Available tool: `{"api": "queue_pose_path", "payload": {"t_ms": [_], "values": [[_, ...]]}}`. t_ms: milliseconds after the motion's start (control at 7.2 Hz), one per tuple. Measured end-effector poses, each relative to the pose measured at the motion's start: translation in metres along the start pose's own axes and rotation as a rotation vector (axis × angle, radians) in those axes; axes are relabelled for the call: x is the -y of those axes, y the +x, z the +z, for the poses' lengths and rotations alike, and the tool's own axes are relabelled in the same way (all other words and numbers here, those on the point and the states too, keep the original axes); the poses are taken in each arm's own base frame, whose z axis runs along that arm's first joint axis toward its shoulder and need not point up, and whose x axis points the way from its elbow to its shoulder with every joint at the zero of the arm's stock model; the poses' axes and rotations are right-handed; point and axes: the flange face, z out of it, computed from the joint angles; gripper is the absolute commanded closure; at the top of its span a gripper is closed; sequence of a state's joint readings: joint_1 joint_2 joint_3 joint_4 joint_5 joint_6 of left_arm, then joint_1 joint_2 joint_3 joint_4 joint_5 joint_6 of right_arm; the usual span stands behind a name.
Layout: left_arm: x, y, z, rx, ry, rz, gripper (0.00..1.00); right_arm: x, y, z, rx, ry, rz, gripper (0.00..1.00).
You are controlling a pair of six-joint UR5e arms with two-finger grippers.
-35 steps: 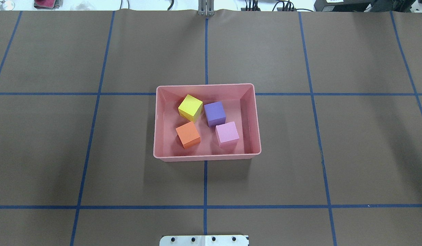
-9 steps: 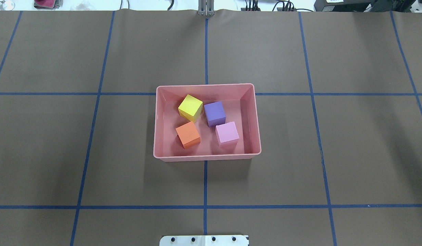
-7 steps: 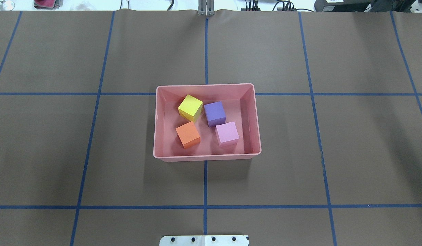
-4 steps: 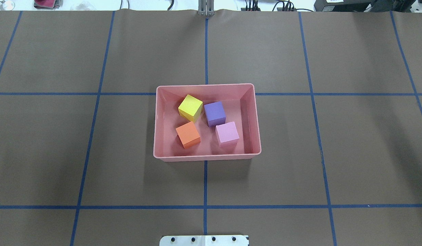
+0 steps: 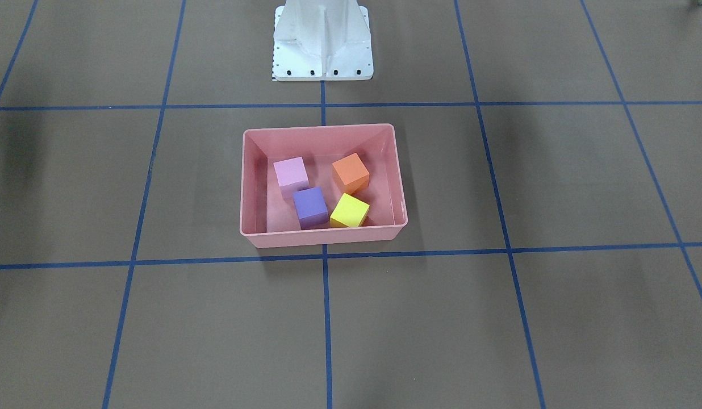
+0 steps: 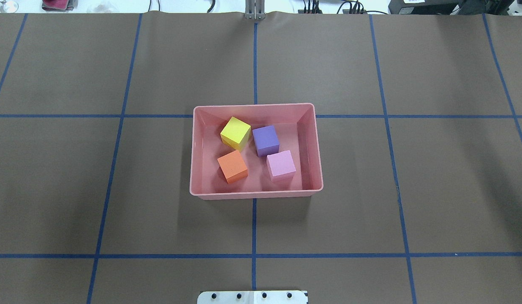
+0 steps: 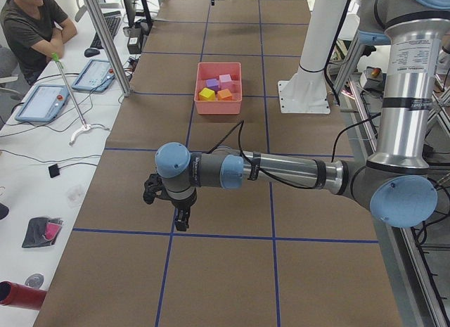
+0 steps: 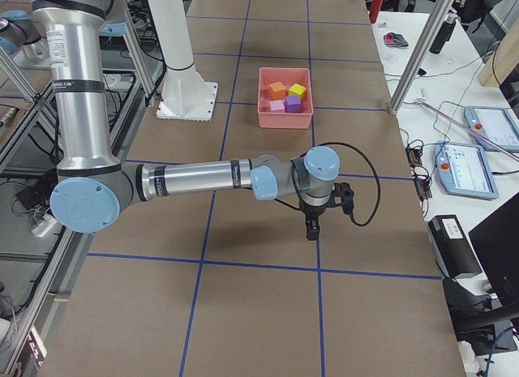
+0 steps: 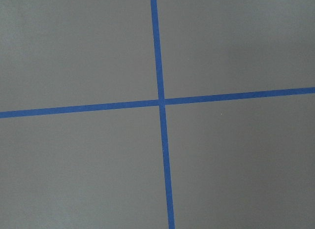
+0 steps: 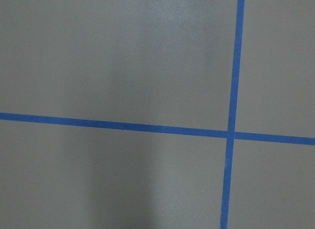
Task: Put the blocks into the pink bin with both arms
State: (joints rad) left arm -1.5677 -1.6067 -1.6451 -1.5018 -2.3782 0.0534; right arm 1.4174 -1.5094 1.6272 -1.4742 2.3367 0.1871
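The pink bin (image 6: 256,193) sits at the table's middle and also shows in the front-facing view (image 5: 322,237). Inside lie the yellow block (image 6: 235,132), the purple block (image 6: 265,139), the orange block (image 6: 232,166) and the light pink block (image 6: 281,164). My left gripper (image 7: 182,219) shows only in the exterior left view, high over the table far from the bin. My right gripper (image 8: 313,229) shows in the exterior right view and at the top edge of the exterior left view, likewise far from the bin. I cannot tell whether either is open or shut. Both wrist views show only paper and blue tape.
The white pedestal (image 5: 322,42) stands behind the bin (image 7: 218,109) on the robot's side. Brown paper with blue tape grid lines (image 6: 254,228) covers the table. An operator (image 7: 31,28) sits at a side bench with tablets (image 7: 42,102).
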Motion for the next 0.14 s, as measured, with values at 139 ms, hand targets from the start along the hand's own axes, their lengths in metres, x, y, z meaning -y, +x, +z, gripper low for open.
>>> {"api": "queue_pose_path", "payload": {"t_ms": [139], "values": [[0.0003, 0.0026, -0.0026, 0.001, 0.005, 0.005, 0.01, 0.0002, -0.0009, -0.0010, 0.000, 0.002, -0.002, 0.00]]}}
